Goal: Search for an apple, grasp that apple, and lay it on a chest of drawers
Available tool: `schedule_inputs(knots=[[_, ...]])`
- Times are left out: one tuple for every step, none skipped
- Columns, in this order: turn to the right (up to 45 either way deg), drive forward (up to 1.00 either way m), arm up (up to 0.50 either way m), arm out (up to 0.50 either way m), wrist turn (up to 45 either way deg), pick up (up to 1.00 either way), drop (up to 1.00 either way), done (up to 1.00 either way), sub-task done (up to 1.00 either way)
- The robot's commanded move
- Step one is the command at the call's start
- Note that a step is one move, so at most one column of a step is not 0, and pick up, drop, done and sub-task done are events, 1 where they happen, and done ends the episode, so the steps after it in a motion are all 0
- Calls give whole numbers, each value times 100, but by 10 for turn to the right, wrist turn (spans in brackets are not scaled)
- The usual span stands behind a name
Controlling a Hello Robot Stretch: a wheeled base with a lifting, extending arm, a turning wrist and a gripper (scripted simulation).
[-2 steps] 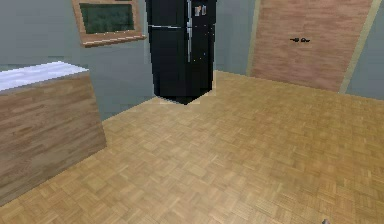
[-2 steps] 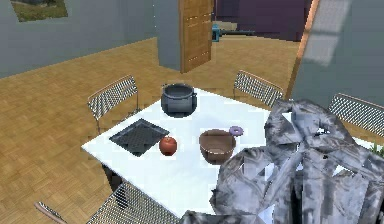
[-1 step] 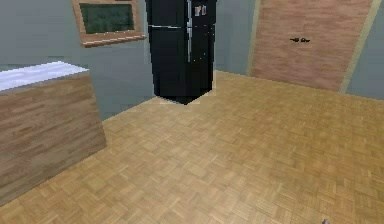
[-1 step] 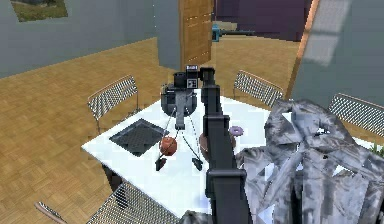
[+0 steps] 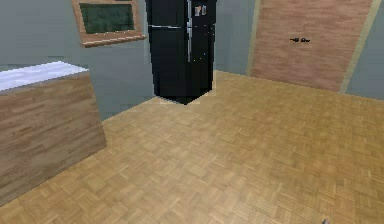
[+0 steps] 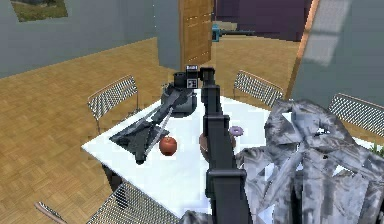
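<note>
Step in hand: grasp. Apple (image 6: 168, 146) on white worktop (image 6: 185, 172), near arm (image 6: 215, 130). Jaws close by; cannot tell whether they hold anything. Next, by my reckoning: secure apple, lift clear.

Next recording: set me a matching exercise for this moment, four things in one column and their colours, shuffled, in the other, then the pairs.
Things:
1. fridge
2. apple
3. door right of the fridge
4. table

Colours:
A. white
B. brown wood
C. black
D. red

Pairs: 1-C, 2-D, 3-B, 4-A
</note>
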Motion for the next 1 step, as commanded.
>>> schedule_inputs(knots=[[0,0,0,0,450,0,0,0,0]])
